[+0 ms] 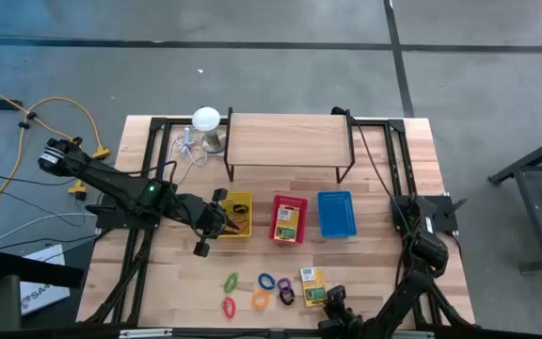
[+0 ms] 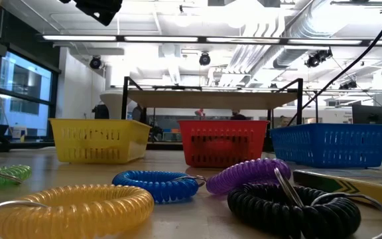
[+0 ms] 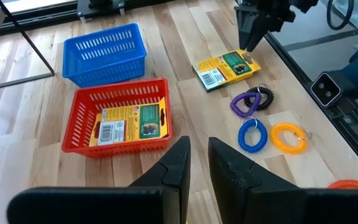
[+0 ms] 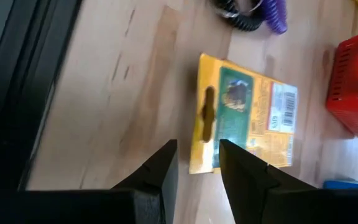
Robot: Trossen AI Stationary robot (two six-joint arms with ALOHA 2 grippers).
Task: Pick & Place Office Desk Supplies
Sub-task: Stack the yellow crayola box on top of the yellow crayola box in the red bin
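Observation:
A yellow-and-green card box (image 1: 313, 287) lies flat on the table near the front edge. My right gripper (image 4: 194, 163) hangs just over its end edge (image 4: 199, 163), slanting down, open, with one finger on each side of that edge. It also shows from the side (image 3: 252, 38) above the box (image 3: 225, 70). Coiled rings lie left of the box: purple (image 3: 241, 102), black (image 3: 263, 96), blue (image 3: 252, 135), yellow (image 3: 289, 138). A second card box (image 3: 132, 123) lies in the red basket (image 1: 289, 219). My left gripper (image 3: 197, 163) hovers above the yellow basket (image 1: 236, 215), slightly open, holding nothing.
A blue basket (image 1: 336, 214) stands right of the red one. Behind the baskets a wooden shelf on black legs (image 1: 290, 141) spans the back, with a white round-topped object (image 1: 206, 121) and its cable at its left end. Green (image 1: 231, 281) and orange (image 1: 229, 306) rings lie front left.

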